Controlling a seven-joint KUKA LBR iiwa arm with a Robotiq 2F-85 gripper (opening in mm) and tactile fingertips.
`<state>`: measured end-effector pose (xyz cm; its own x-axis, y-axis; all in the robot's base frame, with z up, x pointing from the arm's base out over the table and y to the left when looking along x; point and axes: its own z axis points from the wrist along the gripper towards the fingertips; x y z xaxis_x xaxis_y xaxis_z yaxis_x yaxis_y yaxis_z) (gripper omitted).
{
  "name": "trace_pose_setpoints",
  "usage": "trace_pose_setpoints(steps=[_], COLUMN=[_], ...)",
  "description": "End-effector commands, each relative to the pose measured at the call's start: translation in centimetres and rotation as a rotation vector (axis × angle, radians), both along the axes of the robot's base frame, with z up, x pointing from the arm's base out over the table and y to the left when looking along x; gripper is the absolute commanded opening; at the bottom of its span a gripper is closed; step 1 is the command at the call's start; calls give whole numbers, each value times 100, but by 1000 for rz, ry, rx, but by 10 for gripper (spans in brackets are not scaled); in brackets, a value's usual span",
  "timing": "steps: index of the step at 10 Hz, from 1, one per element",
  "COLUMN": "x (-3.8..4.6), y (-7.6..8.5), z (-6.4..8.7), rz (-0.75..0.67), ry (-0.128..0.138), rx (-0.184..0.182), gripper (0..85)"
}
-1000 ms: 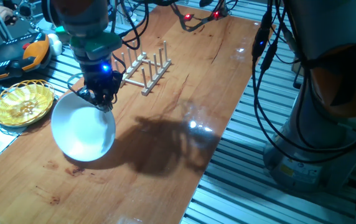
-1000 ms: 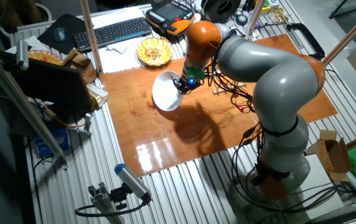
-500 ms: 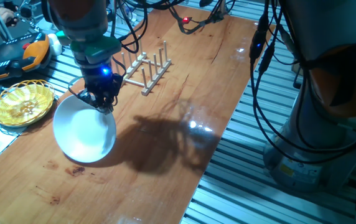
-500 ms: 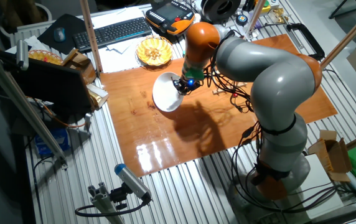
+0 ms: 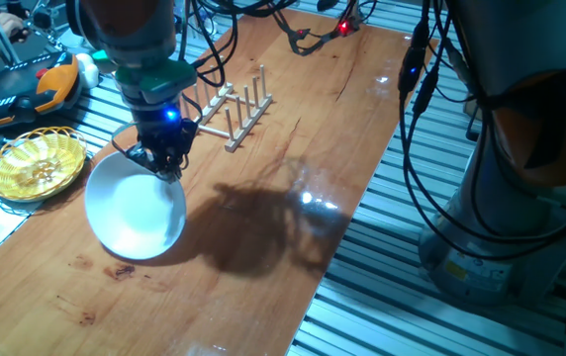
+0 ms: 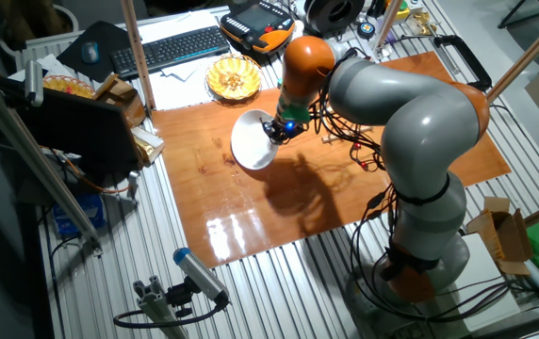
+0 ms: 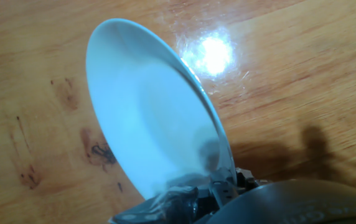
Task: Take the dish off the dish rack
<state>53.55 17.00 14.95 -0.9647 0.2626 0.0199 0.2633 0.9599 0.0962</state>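
Dish (image 5: 133, 210) tilted, rim in claw (image 5: 161, 164)

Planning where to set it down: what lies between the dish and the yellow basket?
Only bare wooden tabletop. In one fixed view the dish, held by the hand, hangs just right of the yellow basket, with nothing in the gap.

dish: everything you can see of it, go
The dish is a plain white, glossy, round shallow plate with no markings. It is off the dish rack, held tilted over the wooden table with the gripper shut on its rim at the upper edge. The hand view shows its concave face and thin rim. Whether its lower edge touches the table is unclear.
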Motion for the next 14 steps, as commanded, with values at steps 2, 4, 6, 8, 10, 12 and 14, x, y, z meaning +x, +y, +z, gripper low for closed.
trace_pose_setpoints(steps=[2, 4, 6, 8, 10, 12, 14], x=[-2, -5, -11, -10, -17, -21, -27], y=[-1, 0, 7, 6, -5, -14, -8], z=[-3, -5, -9, -4, -11, -15, -19], rz=[-1, -9, -16, -50, -93, -128, -154], ry=[3, 13, 24, 70, 120, 143, 163], rx=[0, 0, -9, -35, -57, -58, -29], gripper=[10, 10, 10, 10, 10, 10, 10])
